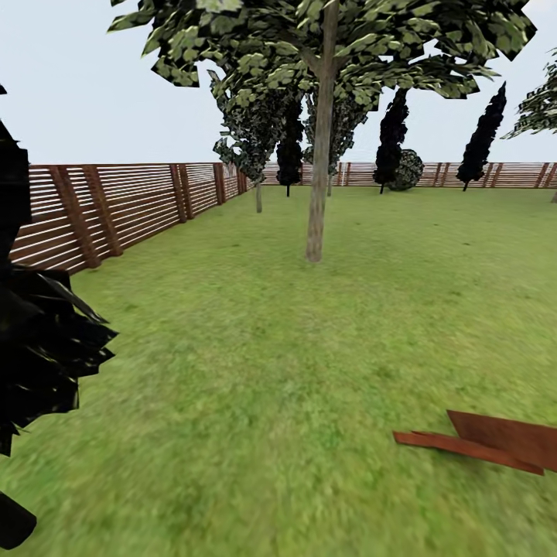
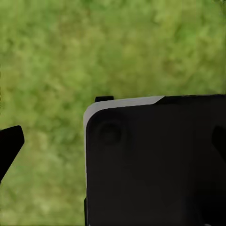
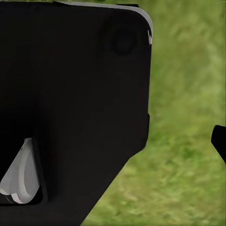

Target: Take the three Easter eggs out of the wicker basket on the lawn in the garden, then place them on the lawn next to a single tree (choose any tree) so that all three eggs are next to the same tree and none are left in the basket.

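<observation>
The Easter eggs and the wicker basket are out of view. A tall tree (image 1: pixel 317 193) with a straight grey-brown trunk stands on the lawn (image 1: pixel 255 371) ahead, in the middle distance. In the left wrist view my left gripper (image 2: pixel 113 143) is open over grass, one black fingertip (image 2: pixel 10 143) at the frame's edge and nothing between the fingers. My right gripper (image 3: pixel 113 141) is also open and empty, with one fingertip (image 3: pixel 220 141) showing over grass. A black part of my own body (image 2: pixel 155 165) (image 3: pixel 70 103) blocks much of both wrist views.
A brown slatted fence (image 1: pixel 116 205) runs along the left and the far side. Dark cypresses (image 1: pixel 483 135) and more trees stand at the back. Black foliage (image 1: pixel 39 340) hangs close on the left. Flat brown boards (image 1: pixel 495 445) lie on the grass at lower right.
</observation>
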Available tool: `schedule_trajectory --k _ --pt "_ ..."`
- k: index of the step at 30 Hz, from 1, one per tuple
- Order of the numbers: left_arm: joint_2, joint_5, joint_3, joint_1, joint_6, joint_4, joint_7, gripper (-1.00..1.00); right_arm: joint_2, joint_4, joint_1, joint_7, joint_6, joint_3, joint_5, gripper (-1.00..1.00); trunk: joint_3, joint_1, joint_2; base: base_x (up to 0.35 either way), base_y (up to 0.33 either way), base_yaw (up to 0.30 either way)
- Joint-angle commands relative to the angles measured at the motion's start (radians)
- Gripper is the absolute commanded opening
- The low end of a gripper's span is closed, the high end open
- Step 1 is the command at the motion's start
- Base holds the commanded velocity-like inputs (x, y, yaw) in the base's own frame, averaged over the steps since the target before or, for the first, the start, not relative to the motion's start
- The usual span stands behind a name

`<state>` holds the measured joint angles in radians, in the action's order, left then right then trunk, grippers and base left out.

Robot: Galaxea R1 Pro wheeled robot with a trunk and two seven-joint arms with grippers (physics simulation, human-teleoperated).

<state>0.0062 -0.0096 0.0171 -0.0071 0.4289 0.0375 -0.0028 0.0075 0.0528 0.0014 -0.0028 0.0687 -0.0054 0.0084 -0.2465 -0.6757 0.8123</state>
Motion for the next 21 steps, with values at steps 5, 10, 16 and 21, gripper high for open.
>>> schedule_trajectory --k 5,10,16,21 --pt "0.0 0.0 0.001 -0.001 0.003 -0.001 0.0 1.0 0.0 0.001 0.0 -0.001 0.002 -0.001 0.001 1.0 -0.001 0.0 0.001 0.199 0.0 0.0" --pt "0.0 0.0 0.001 -0.001 0.003 -0.001 0.0 1.0 0.0 0.001 0.0 0.0 0.002 -0.001 0.001 1.0 -0.001 0.0 0.001 0.198 0.0 0.0" --pt "0.0 0.0 0.001 -0.001 0.003 -0.001 0.0 1.0 0.0 0.001 0.0 0.0 0.002 -0.001 0.001 1.0 -0.001 0.0 0.001 0.196 0.0 0.0" --pt "0.0 0.0 0.001 -0.001 0.003 -0.001 0.0 1.0 0.0 0.001 0.0 -0.001 0.002 -0.001 0.001 1.0 -0.001 0.0 0.001 0.193 0.0 0.0"
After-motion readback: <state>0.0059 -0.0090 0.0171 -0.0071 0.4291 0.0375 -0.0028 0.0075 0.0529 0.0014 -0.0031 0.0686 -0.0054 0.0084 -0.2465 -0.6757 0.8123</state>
